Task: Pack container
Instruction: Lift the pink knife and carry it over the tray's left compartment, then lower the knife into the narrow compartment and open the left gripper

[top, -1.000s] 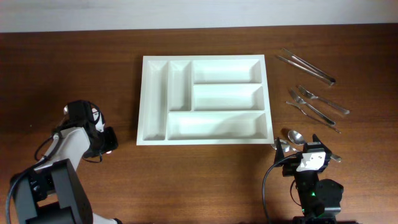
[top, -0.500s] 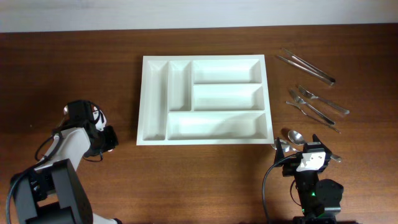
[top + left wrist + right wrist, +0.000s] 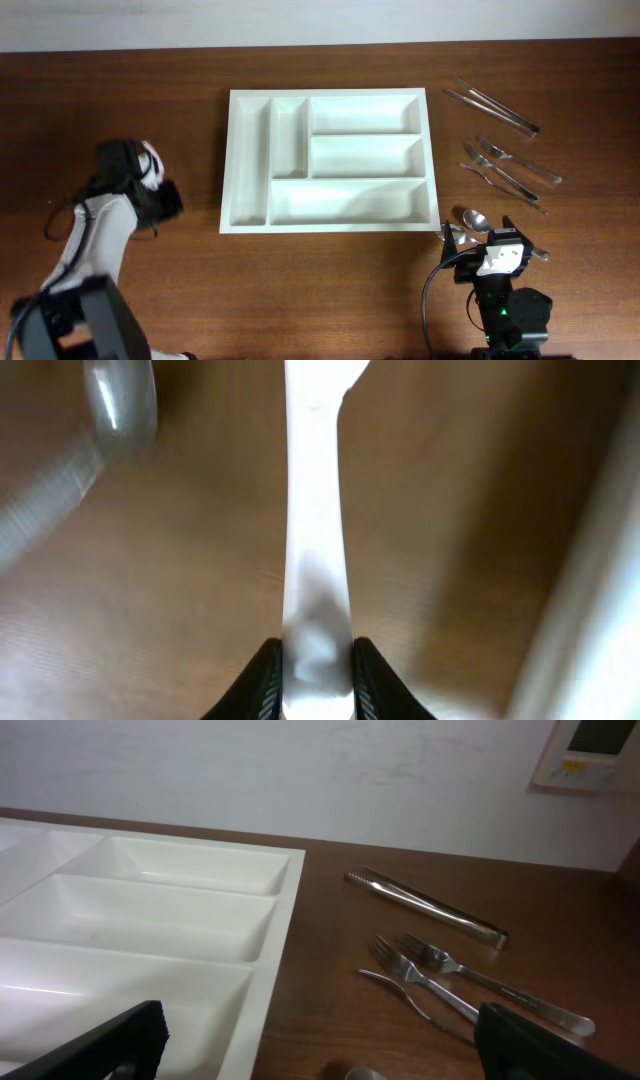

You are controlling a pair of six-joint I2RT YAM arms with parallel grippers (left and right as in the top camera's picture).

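The container point(image 3: 225, 160) is a large white five-compartment cutlery tray at the middle of the table, with nothing in it. Its rim also shows in the right wrist view point(image 3: 280, 950). My left gripper point(image 3: 135, 168) is left of the tray and raised off the table. In the left wrist view it point(image 3: 318, 665) is shut on the handle of a white plastic utensil point(image 3: 315, 510), whose head is out of frame. My right gripper point(image 3: 485, 243) is open and empty near the tray's front right corner, and it point(image 3: 320, 1060) also shows in its own wrist view.
A silver spoon point(image 3: 120, 400) lies on the table below my left gripper. Right of the tray lie metal tongs point(image 3: 495, 110), two forks point(image 3: 505, 170) and two spoons point(image 3: 473, 217). The tongs point(image 3: 430, 905) and forks point(image 3: 440, 980) also show in the right wrist view.
My left arm has risen and shifted toward the far side, now holding the white utensil. The right arm has not moved.
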